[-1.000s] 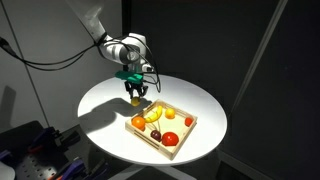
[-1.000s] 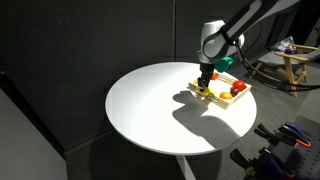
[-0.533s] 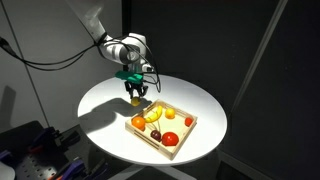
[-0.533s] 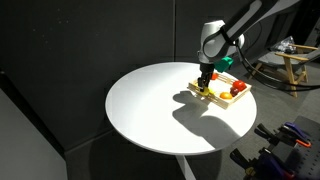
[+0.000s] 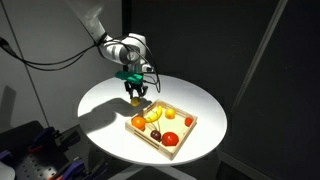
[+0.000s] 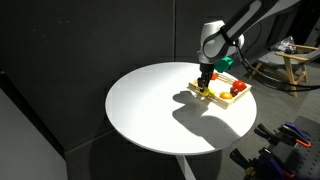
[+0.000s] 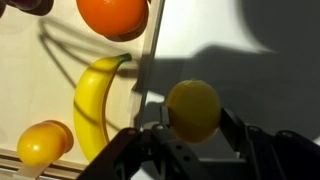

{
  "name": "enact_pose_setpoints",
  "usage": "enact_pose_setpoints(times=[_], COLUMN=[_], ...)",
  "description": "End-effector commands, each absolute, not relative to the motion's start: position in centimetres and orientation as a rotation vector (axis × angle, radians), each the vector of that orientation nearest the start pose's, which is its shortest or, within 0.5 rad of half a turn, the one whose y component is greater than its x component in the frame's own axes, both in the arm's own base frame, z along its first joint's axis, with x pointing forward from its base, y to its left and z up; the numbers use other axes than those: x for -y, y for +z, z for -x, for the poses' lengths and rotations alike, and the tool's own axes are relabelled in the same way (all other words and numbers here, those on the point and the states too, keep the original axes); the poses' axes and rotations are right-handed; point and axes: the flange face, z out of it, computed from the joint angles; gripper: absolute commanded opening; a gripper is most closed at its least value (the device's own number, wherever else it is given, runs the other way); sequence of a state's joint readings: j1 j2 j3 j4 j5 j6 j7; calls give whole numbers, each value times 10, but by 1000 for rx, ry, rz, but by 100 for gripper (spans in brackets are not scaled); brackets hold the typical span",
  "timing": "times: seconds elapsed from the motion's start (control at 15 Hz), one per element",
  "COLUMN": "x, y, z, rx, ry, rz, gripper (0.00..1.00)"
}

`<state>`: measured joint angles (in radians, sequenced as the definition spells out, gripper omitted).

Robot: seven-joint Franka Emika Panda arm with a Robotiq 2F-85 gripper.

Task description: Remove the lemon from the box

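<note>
Lemon out of box, clamped in tool, not yet put down

Bench (image 5: pixel 100 110) is round and white, and the box (image 5: pixel 150 140) sits off-centre toward one bench edge. Tool (image 5: pixel 137 95) hangs just outside the box rim, over bare bench, with its jaws clenched on the lemon (image 7: pixel 193 110). In the wrist view the lemon lies on the bench side of the rim line, while banana (image 7: pixel 95 105) and orange (image 7: pixel 112 14) are inside the box. Judgement: extraction is essentially done. What remains is lowering the lemon onto open bench, releasing it and backing off. Height above the bench is roughly a hand's width.
</note>
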<state>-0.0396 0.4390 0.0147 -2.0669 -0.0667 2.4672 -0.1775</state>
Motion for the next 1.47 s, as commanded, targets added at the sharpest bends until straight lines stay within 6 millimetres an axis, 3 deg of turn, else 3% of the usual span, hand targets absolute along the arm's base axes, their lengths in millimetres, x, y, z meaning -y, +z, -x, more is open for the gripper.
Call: enact_pose_setpoints(times=[0.0,0.8,1.4], x=[6,-45,-61], y=[219,216,190], z=[-589,-594,-597], rx=[347,486,531], ry=[46,33,79], rz=[3151,3122,3101], gripper=[30,30,30])
